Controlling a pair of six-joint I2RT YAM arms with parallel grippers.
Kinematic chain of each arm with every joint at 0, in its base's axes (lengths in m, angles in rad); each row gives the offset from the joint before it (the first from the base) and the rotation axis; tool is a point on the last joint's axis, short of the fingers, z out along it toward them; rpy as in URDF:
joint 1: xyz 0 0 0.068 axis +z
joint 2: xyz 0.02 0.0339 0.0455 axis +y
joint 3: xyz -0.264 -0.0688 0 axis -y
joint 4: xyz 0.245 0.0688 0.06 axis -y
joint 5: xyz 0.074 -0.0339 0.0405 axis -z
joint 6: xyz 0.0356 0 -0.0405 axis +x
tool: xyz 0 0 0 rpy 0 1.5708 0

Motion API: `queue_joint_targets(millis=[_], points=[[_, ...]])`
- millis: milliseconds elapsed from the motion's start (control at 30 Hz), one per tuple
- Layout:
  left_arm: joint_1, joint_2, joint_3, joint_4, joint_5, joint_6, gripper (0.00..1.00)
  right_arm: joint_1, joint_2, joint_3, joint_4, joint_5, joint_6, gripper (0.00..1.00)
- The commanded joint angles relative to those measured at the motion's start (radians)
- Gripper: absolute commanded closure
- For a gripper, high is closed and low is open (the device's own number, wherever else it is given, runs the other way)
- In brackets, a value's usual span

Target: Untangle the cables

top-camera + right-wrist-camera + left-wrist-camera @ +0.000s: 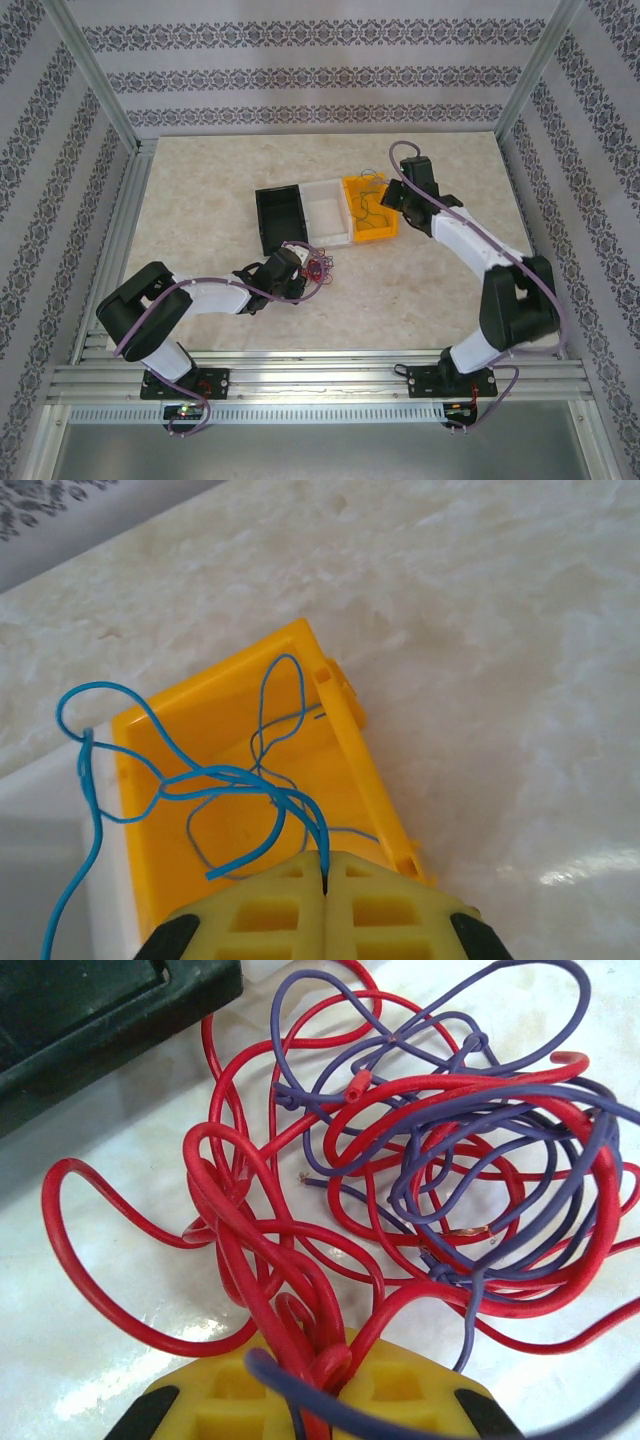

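Observation:
A clump of red and purple-blue cables (pixel 420 1160) lies on the table beside the black bin; in the top view the clump (pixel 318 266) sits just right of my left gripper (pixel 297 270). My left gripper (pixel 322 1360) is shut on several red strands at the clump's near side, with a purple strand crossing in front of its yellow fingers (pixel 220 1400). My right gripper (pixel 325 880) is shut on a light-blue cable (pixel 200 780) and holds it above the orange bin (pixel 230 730). Thinner bluish wires (pixel 270 730) lie inside that bin.
Three bins stand in a row at mid-table: a black bin (pixel 280 218), a white bin (pixel 328 208) and the orange bin (pixel 370 210). The black bin's corner (pixel 100 1020) is close to the clump. Metal frame rails (pixel 120 230) border the marble tabletop.

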Motion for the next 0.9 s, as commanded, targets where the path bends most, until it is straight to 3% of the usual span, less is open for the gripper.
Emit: queue_joint_targets(millis=[0,133,333,500,667,867], points=[[-0.013,-0.022,-0.009,-0.040,0.024,0.018,1.00,0.002,0.064,0.049,0.022,-0.041,0.042,0.74],[-0.013,-0.034,-0.014,-0.042,0.027,0.018,1.00,0.028,0.009,-0.006,0.031,0.001,0.034,0.58],[-0.013,-0.019,-0.025,-0.020,0.057,0.031,1.00,0.089,-0.121,-0.123,0.017,0.024,-0.017,0.57],[-0.013,-0.043,-0.064,0.063,0.146,0.062,1.00,0.221,-0.172,-0.235,0.054,-0.149,-0.091,0.57],[-0.013,-0.060,-0.067,0.064,0.172,0.074,1.00,0.352,-0.123,-0.262,0.040,-0.279,-0.141,0.56],[-0.013,-0.060,-0.064,0.055,0.161,0.065,0.94,0.403,-0.010,-0.231,0.018,-0.351,-0.153,0.56]])
